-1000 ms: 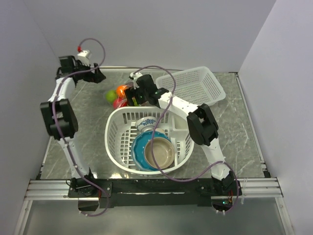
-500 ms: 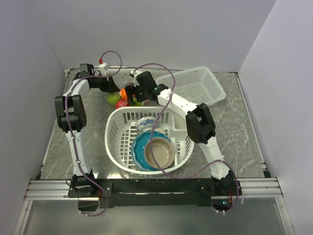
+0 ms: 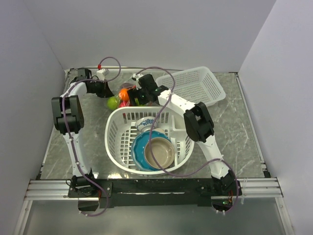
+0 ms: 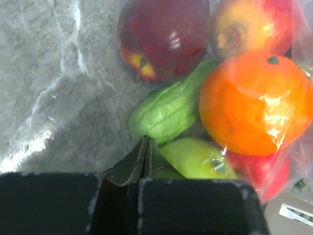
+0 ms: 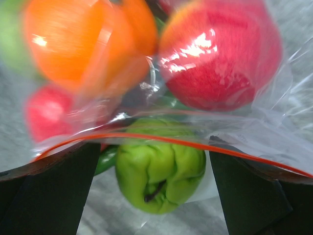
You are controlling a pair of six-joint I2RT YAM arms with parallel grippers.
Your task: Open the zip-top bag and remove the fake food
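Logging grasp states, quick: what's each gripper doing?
Left gripper: closed; grip on the bag unclear.
Right gripper: open, at the bag's zip edge.

Grey marbled table (image 3: 234, 132) carrying three things.
A round white basket (image 3: 117, 142) is set at the middle toward the near edge, a white mesh tray (image 3: 195, 85) near the far right corner, and the zip-top bag (image 3: 128, 95) of fake food (image 3: 113, 102) by the far edge, left of centre.

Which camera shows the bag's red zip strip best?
The right wrist: the zip strip runs sharply across the frame on the bag. The left wrist shows only fruit through plastic; the top view is too distant to show it.
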